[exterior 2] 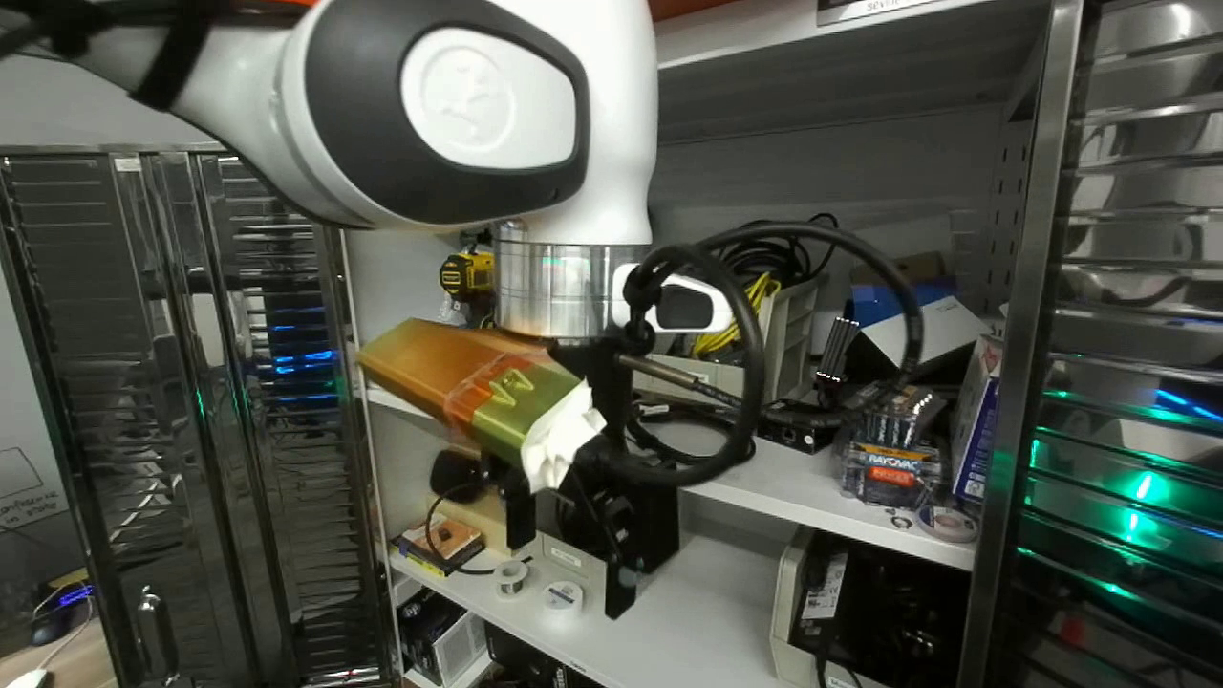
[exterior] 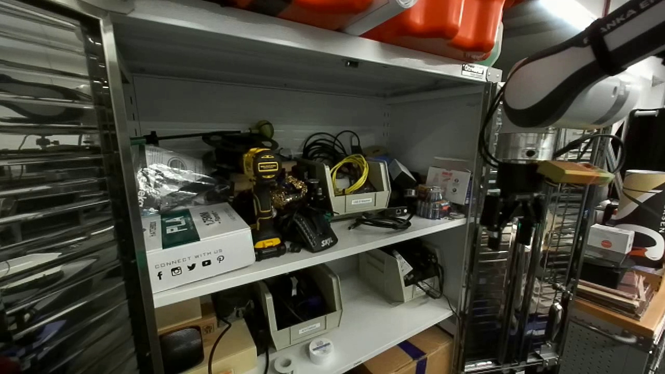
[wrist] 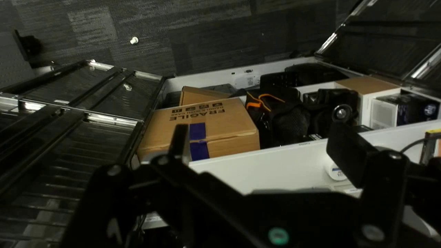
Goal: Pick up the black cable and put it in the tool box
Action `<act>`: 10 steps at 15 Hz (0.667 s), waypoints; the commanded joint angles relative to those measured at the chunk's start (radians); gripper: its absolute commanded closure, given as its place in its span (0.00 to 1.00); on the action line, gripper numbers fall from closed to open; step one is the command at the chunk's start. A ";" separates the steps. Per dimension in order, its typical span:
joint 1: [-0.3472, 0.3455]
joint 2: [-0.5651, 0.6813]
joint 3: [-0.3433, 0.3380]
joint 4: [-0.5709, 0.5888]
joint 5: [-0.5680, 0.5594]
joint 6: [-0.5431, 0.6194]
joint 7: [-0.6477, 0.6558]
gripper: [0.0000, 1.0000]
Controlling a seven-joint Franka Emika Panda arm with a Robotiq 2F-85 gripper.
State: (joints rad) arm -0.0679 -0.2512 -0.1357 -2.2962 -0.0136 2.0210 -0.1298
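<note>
A coiled black cable (exterior: 385, 224) lies on the upper shelf's front part, before a grey open-front bin (exterior: 340, 209) holding yellow and black cables. In an exterior view the coil (exterior 2: 659, 447) is partly hidden behind the robot's own hose. No closed tool box shows; grey bins stand on both shelves, and I cannot tell which is meant. My gripper (exterior: 509, 239) hangs outside the cabinet, apart from the cable. Its fingers are spread and empty in an exterior view (exterior 2: 570, 554) and in the wrist view (wrist: 262, 148). The cable is not discernible in the wrist view.
A yellow drill (exterior: 264, 166), a SKIL charger (exterior: 314, 231) and a white box (exterior: 200, 249) stand left of the bin. Batteries (exterior: 431, 203) stand right of the cable. Lower bins (exterior: 306, 332) and metal doors (exterior: 57, 208) flank the space. A cardboard box (wrist: 224, 120) lies below.
</note>
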 commanded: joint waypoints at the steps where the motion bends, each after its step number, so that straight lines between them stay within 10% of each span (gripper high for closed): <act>1: 0.013 0.150 0.048 0.161 0.040 0.045 0.136 0.00; 10: -0.001 0.323 0.057 0.399 0.090 0.093 0.452 0.00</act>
State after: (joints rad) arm -0.0644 0.0077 -0.0794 -1.9837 0.0429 2.1058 0.2519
